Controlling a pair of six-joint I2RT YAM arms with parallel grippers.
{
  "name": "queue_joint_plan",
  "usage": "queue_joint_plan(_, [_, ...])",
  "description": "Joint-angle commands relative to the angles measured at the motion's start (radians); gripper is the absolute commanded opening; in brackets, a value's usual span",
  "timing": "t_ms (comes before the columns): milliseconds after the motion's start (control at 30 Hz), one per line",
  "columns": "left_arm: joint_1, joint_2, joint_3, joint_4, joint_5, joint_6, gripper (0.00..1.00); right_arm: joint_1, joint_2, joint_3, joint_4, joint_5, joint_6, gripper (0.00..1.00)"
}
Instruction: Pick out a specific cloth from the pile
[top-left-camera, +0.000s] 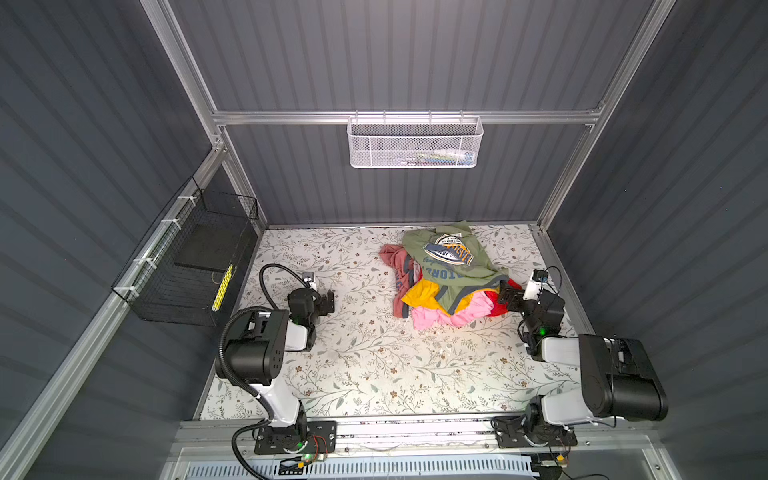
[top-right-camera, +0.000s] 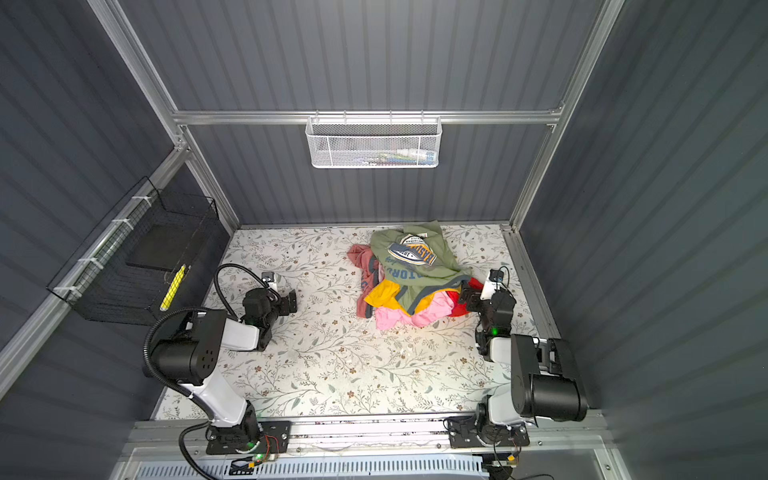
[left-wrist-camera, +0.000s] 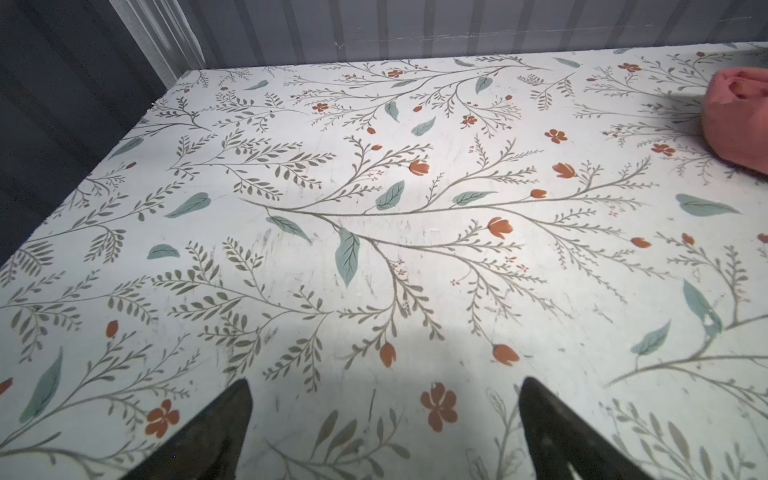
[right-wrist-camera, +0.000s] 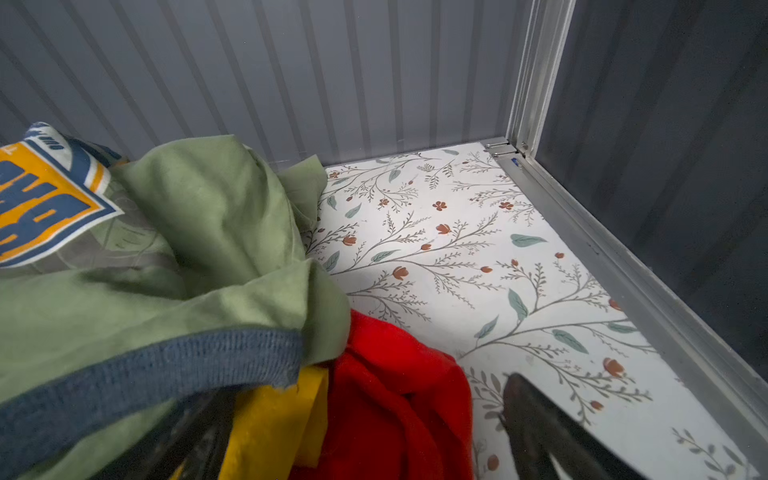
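Although nothing was lifted yet, the salmon cloth (top-left-camera: 394, 262) lay half-buried at the left edge of the pile (top-left-camera: 424, 293), under the olive shirt (top-left-camera: 457, 266). My left gripper (top-left-camera: 328, 302) hung open over the table (top-left-camera: 374, 365), well apart. My right gripper (top-left-camera: 503, 297) gaped empty at the red garment (right-wrist-camera: 386, 374) opposite.

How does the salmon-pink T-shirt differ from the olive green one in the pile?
The olive green T-shirt lies spread on top of the pile, badge showing; the salmon-pink T-shirt is bunched at the edge toward the left arm, partly buried, no badge visible. Both carry blue lettering.
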Motion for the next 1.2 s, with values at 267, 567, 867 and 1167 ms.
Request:
queue_joint_plan(267, [0.004,-0.012,0.000,0.023,-0.006,-0.006,1.00,0.000,-0.004,-0.014,0.029,-0.002,0.003,0.99])
queue_joint_plan(567, [0.004,-0.012,0.001,0.023,-0.007,-0.006,1.00,0.010,-0.003,0.000,0.004,0.010,-0.004,0.99])
queue_joint_plan(867, [0.004,-0.019,0.000,0.028,-0.053,-0.021,1.00,0.005,-0.038,0.007,-0.039,0.065,0.025,0.99])
queue_joint_plan(1167, [0.003,-0.213,0.337,-0.747,-0.033,-0.191,1.00,-0.040,-0.333,0.194,-0.680,0.179,0.141,0.99])
